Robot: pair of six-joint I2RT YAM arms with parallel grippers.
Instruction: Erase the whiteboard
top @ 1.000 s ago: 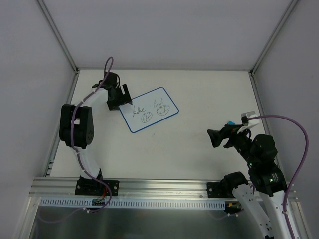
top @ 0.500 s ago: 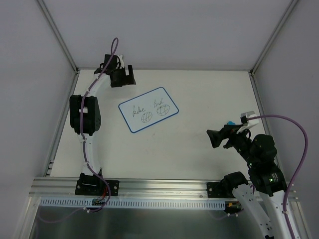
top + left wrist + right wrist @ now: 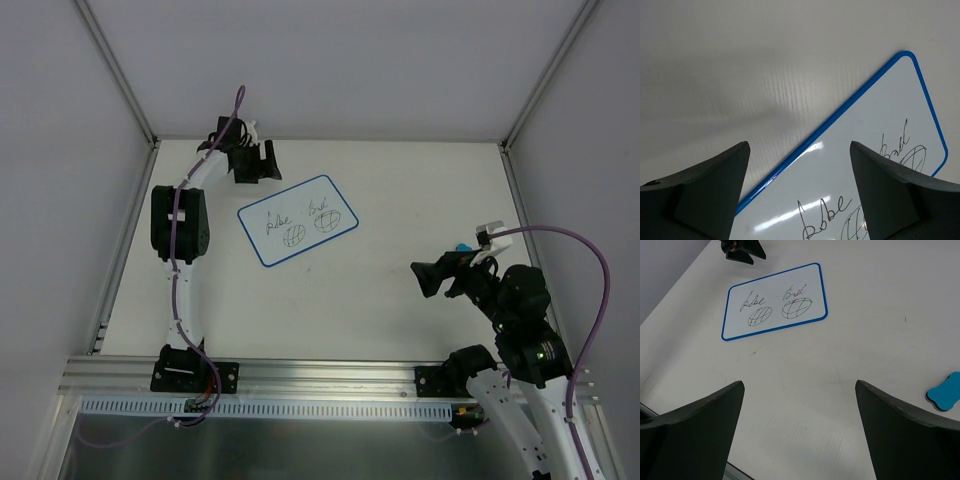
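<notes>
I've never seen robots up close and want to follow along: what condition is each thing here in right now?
whiteboard: lying flat on the table, black writing and two hatched circles on it, not yet erased.
blue eraser: lying on the table, not held.
left gripper: open, holding nothing.
right gripper: open, holding nothing.

whiteboard (image 3: 775, 295), two scrawled black words, illegible

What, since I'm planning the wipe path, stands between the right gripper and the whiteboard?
Nothing visible does. Only bare table lies between the open right gripper and the whiteboard. The blue eraser sits off to the right in the right wrist view, outside that line, and the left gripper hovers beyond the board's far side.
</notes>
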